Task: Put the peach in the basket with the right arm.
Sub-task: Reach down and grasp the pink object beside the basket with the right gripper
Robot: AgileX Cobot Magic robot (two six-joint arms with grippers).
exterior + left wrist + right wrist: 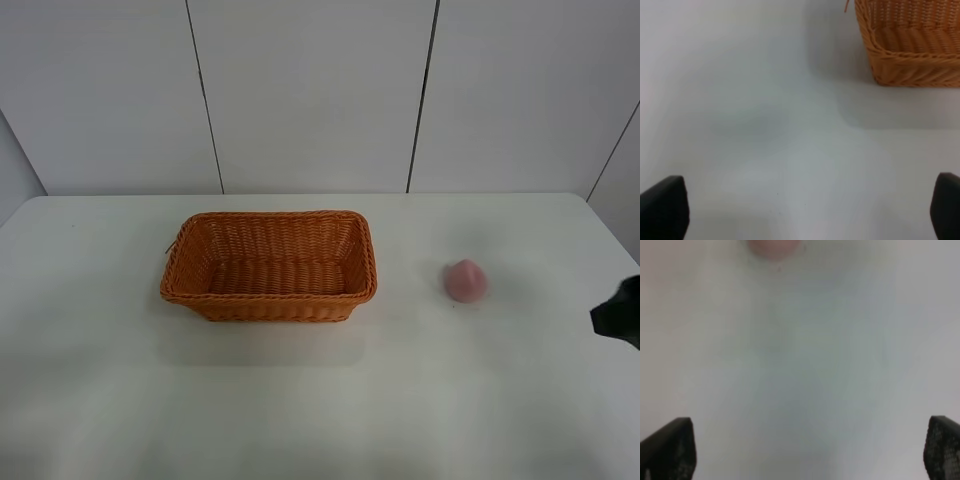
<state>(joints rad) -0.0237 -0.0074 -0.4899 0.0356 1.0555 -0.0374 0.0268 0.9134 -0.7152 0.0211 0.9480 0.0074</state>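
Note:
The pale pink peach (466,280) lies on the white table to the right of the orange-brown wicker basket (269,265), which holds nothing. Only a black tip of the right arm (620,313) shows at the right edge of the high view, apart from the peach. My right gripper (807,452) is open over bare table, its fingers (670,447) spread wide, and the peach (774,247) sits far ahead of them. My left gripper (805,210) is open too, with a corner of the basket (910,45) ahead of it.
The white table (320,400) stretches in front of the basket and the peach. A white panelled wall (310,90) stands behind the table's far edge.

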